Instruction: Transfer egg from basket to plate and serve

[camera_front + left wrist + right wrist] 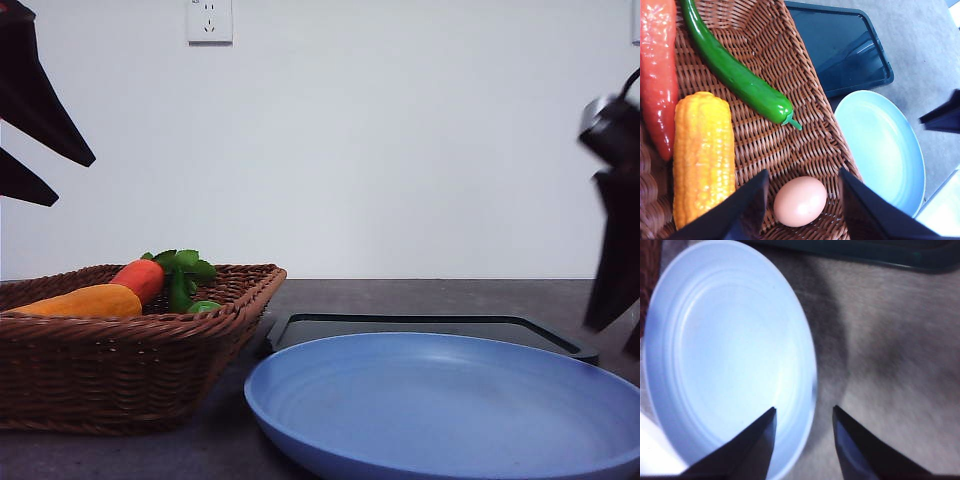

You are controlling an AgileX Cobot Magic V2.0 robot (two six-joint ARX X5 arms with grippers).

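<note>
The pinkish-brown egg (pixel 800 201) lies in a corner of the brown wicker basket (pixel 790 145), on the side toward the plate. My left gripper (pixel 803 174) hangs open over it, one finger on each side and nothing held. In the front view the left gripper (pixel 75 182) is high above the basket (pixel 120 370). The light-blue plate (pixel 440 400) sits empty beside the basket. My right gripper (pixel 804 409) is open above the plate's rim (pixel 807 365). From the front, the right gripper (pixel 610 250) is low at the right edge.
A yellow corn cob (pixel 702 155), a green chili (pixel 740 77) and a red pepper (pixel 657 75) share the basket. A flat black tray (pixel 430 325) lies behind the plate on the grey table (pixel 400 295). A white wall stands beyond.
</note>
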